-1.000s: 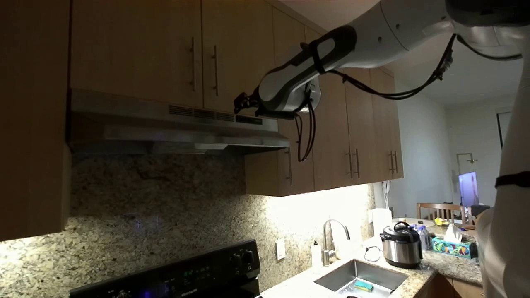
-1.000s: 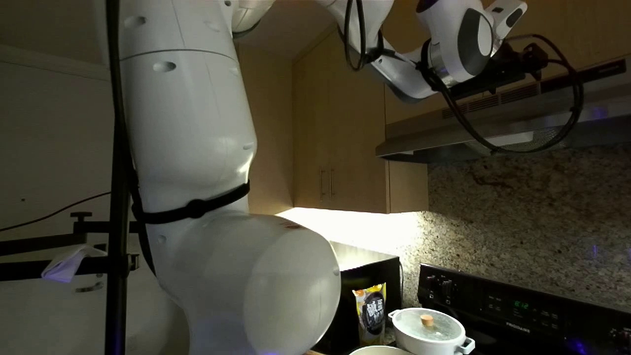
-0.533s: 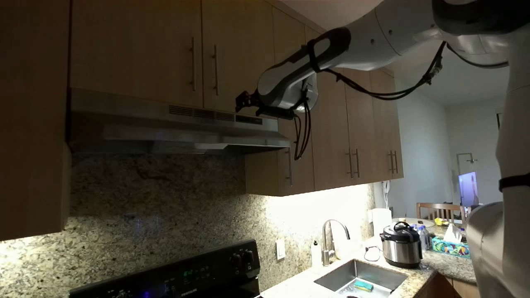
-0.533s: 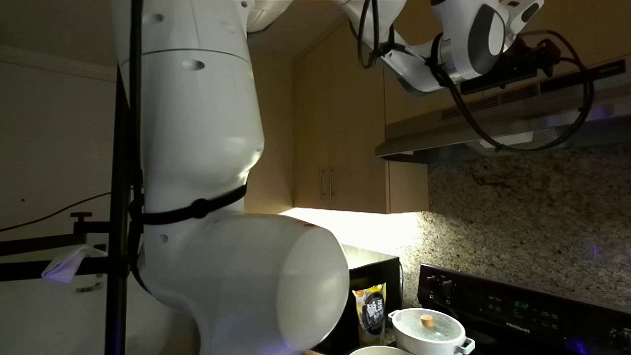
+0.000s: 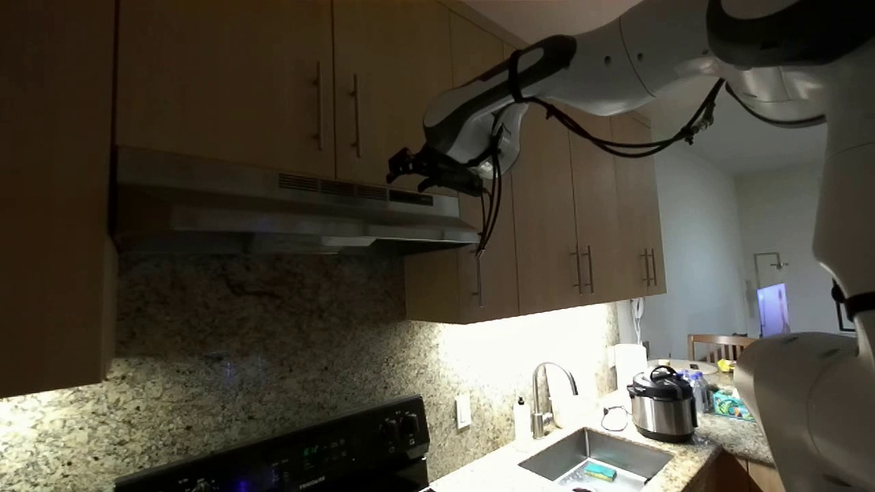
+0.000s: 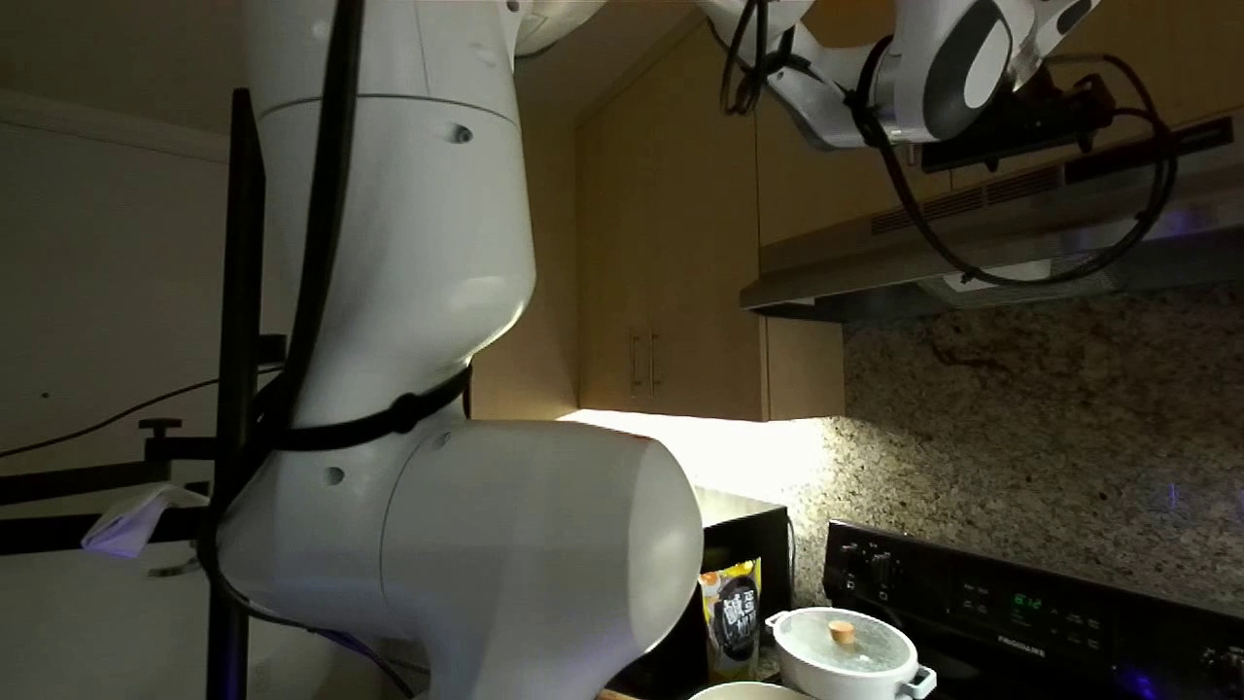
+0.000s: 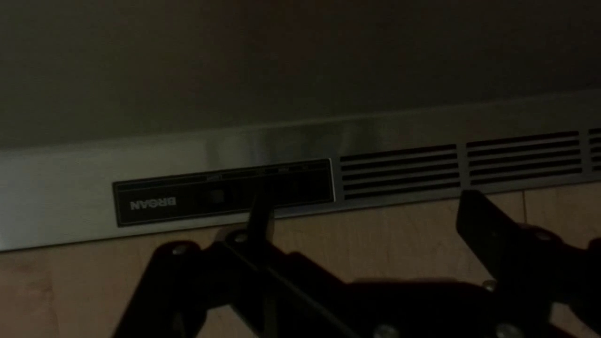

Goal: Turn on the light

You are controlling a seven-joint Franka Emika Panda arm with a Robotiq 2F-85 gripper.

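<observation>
The range hood's black switch panel (image 7: 159, 213) shows in the wrist view, lettering upside down, with a small rocker switch (image 7: 217, 196) on it. It also shows in both exterior views (image 5: 411, 197) (image 6: 1149, 151). My gripper (image 7: 366, 199) is open and empty. In the wrist view its left fingertip overlaps the panel's lower edge, right of the rocker; its right fingertip is by the vent slots' edge. Contact cannot be told. In an exterior view the gripper (image 5: 406, 179) is just above the panel. The hood's pale lamp cover (image 5: 347, 242) is dull and the backsplash below is dark.
Wooden cabinet doors with bar handles (image 5: 356, 116) are close behind the gripper. The steel hood (image 5: 287, 222) juts out below it. A cable loop (image 6: 1020, 282) hangs from the wrist in front of the hood. A white pot (image 6: 846, 656) and the black stove (image 5: 294, 451) are below.
The arm has swung and its wrist has tilted, shifting toward the hood's right in an exterior view. The gripper stays open-looking near the switch panel. The hood lamp looks the same.
</observation>
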